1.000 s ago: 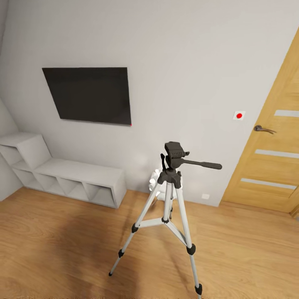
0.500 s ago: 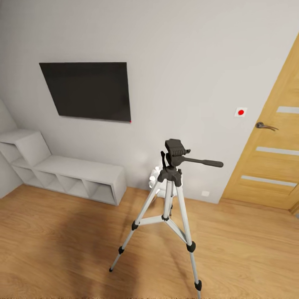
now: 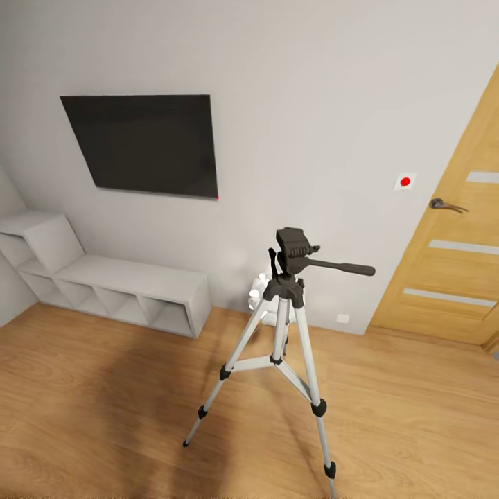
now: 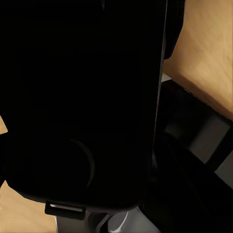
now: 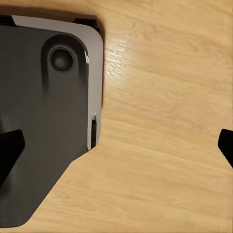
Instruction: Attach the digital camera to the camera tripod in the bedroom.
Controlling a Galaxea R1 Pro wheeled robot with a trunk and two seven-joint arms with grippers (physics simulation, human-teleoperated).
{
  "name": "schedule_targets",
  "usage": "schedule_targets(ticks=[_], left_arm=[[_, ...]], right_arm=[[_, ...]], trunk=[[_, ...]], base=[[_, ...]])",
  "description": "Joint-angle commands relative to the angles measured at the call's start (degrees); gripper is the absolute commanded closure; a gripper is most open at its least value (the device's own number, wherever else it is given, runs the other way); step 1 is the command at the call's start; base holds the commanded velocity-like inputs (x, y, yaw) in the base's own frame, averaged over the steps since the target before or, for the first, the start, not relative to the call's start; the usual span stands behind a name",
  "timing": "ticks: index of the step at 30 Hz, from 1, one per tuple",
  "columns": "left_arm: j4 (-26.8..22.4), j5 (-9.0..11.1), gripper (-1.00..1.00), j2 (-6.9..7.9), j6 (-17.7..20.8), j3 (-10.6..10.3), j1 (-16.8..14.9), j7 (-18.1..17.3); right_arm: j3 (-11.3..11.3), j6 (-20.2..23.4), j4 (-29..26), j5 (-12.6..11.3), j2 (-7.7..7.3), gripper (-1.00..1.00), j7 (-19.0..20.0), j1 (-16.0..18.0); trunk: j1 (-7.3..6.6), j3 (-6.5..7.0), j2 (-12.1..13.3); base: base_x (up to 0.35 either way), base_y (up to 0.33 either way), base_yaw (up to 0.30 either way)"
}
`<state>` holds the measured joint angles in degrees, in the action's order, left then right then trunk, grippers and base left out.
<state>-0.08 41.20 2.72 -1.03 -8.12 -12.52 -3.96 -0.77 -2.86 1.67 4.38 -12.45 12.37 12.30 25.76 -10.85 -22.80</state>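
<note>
The camera tripod point(image 3: 284, 290) stands on the light wood floor mid-room, on silver legs with black feet. Its black head point(image 3: 294, 248) carries nothing on top, and the pan handle point(image 3: 343, 267) points toward the door. In the left wrist view a black boxy body with a round disc, seemingly the digital camera point(image 4: 82, 97), hangs right before the lens. It hides the fingers of my left gripper. My right gripper point(image 5: 118, 145) is open partly over my base and partly over bare floor, fingertips point(image 5: 9, 145) far apart and nothing gripped between them.
A black TV point(image 3: 142, 145) hangs on the grey-white wall above a grey cube shelf point(image 3: 132, 287). An oak door point(image 3: 450, 263) stands at the right. A white lamp point(image 3: 260, 290) sits behind the tripod. My base point(image 5: 43, 121) shows under the right arm.
The whole head view has shifted a little, so the camera moved: TV and shelf sit slightly higher and further left. The tripod itself stands unchanged.
</note>
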Motion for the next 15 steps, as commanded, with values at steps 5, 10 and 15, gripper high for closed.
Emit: schedule_targets(ticks=[5,10,15], left_arm=[[0.08,0.54,1.0,0.01,-0.12,-0.49,-0.05,-0.35],[0.08,0.54,1.0,0.01,-0.12,-0.49,-0.05,-0.35],[0.08,0.54,1.0,0.01,-0.12,-0.49,-0.05,-0.36]], right_arm=[[-0.11,-0.29,0.18,0.45,-0.03,-1.0,0.11,0.09],[-0.11,-0.29,0.18,0.45,-0.03,-1.0,0.11,0.09],[-0.11,-0.25,0.18,0.45,0.0,-1.0,0.11,0.09]], trunk=[[0.03,-0.56,-0.11],[0.03,-1.02,-0.11],[0.03,-1.47,-0.11]], base=[[0.0,0.0,0.0],[0.0,0.0,0.0],[0.0,0.0,0.0]])
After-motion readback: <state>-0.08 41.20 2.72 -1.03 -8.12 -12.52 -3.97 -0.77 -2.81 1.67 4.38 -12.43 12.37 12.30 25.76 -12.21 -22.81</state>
